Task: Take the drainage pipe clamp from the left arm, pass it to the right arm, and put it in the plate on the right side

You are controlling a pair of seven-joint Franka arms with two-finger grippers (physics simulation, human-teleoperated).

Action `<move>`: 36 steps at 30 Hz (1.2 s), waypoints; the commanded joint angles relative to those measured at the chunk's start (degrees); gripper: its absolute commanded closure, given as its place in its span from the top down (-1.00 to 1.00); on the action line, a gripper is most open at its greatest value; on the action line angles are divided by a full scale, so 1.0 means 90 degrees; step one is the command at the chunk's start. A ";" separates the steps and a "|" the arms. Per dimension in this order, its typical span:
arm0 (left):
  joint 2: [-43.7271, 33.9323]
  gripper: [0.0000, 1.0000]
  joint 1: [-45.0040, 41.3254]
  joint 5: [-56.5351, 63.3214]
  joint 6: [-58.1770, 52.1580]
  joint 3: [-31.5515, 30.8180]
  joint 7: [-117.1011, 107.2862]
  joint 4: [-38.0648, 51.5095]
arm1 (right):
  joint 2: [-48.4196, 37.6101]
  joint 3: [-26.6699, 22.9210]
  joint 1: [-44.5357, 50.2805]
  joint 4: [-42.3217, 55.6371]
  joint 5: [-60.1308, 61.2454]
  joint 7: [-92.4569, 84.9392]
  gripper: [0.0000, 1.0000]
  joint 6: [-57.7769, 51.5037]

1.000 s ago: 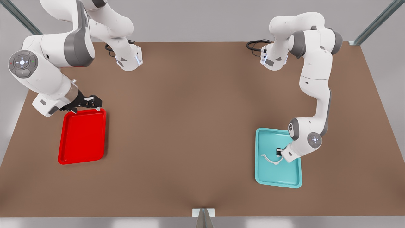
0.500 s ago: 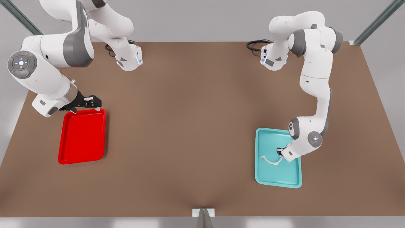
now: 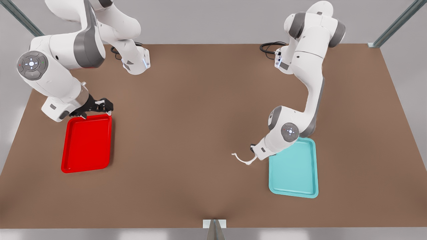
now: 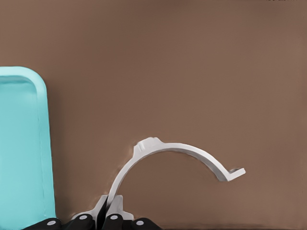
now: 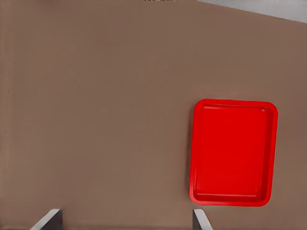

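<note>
Left gripper (image 3: 254, 149) pinches one end of the drainage pipe clamp (image 3: 242, 159), held above the desk (image 3: 200, 116) just beside the teal tray (image 3: 293, 170). The arc juts toward the right gripper (image 3: 103, 106), which hangs spread and empty by the plate (image 3: 86, 143), well apart.

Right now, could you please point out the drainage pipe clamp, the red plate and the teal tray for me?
drainage pipe clamp (image 4: 178, 148): left wrist view, top of its arc.
red plate (image 3: 87, 143): front view, middle of its floor.
teal tray (image 3: 295, 168): front view, bare floor.
</note>
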 commanded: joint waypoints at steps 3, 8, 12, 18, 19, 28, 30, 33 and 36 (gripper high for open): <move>0.0063 -0.57 -0.0301 -0.0495 -0.0405 -0.0152 -0.5761 0.0503 | -0.0011 0.0453 0.0033 0.0013 -0.0001 0.0007 1.00 -0.0002; 0.0239 -0.57 -0.0575 -0.0485 -0.0093 -0.0718 -0.5713 0.1177 | -0.0001 0.0893 0.0159 0.0052 -0.0050 0.0046 1.00 0.0086; 0.0327 -0.57 -0.0652 -0.0485 0.0688 -0.1265 -0.5000 0.1274 | 0.1014 0.0912 0.0373 0.1263 -0.0060 -0.0051 1.00 0.0232; 0.0386 -0.57 -0.0662 -0.0866 0.0825 -0.1568 -0.3965 0.1353 | 0.1571 0.0951 0.0970 0.1185 -0.0050 -0.1212 1.00 0.1179; 0.0405 -0.57 -0.0672 -0.0866 0.0825 -0.1617 -0.3916 0.1353 | 0.1630 0.0951 0.1028 0.1195 -0.0060 -0.1506 1.00 0.1306; 0.0444 -0.57 -0.0819 -0.0857 0.0835 -0.1695 -0.3867 0.1353 | 0.2323 0.1010 0.1477 0.1176 -0.0089 -0.2014 1.00 0.2097; 0.0444 -0.57 -0.0819 -0.0857 0.0835 -0.1695 -0.3877 0.1353 | 0.2323 0.1010 0.1507 0.1078 -0.0099 -0.2024 1.00 0.2088; 0.0444 -0.57 -0.0819 -0.0857 0.0835 -0.1695 -0.3887 0.1353 | 0.2440 0.1000 0.1478 0.0844 -0.0099 -0.2473 1.00 0.2068; 0.0444 -0.57 -0.0819 -0.0857 0.0835 -0.1695 -0.3887 0.1353 | 0.2489 0.1010 0.1478 0.0824 -0.0255 -0.2512 1.00 0.2068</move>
